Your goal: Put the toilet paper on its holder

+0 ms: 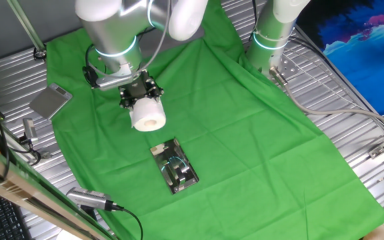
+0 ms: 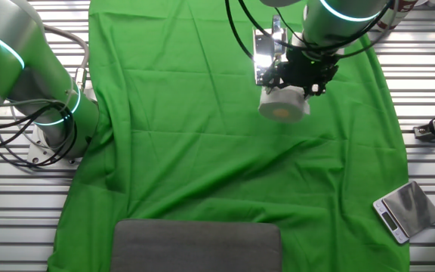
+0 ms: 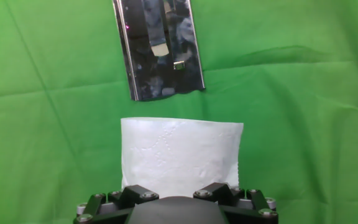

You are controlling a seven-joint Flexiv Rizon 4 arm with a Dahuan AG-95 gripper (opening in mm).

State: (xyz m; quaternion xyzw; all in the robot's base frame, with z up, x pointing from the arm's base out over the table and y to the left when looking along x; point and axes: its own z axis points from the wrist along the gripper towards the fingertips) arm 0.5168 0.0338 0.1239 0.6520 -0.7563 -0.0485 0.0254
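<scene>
The toilet paper [image 1: 148,115] is a white roll held in my gripper [image 1: 141,93], lifted above the green cloth, its hollow core facing outward. It shows in the other fixed view [image 2: 284,104] under the gripper [image 2: 299,75], and in the hand view [image 3: 179,155] between my fingers, which hide behind it. The holder [image 1: 174,167] is a shiny chrome plate with a raised bar, lying flat on the cloth just beyond the roll. In the hand view it [image 3: 160,50] lies straight ahead. In the other fixed view much of it [image 2: 263,54] shows beside the gripper.
A green cloth [image 1: 245,133] covers the table. A flat dull grey square plate [image 1: 51,101] lies at the cloth's edge, seen also in the other fixed view [image 2: 406,210]. A second arm's base [image 1: 272,37] stands at the far corner. A grey pad [image 2: 196,245] lies at one edge.
</scene>
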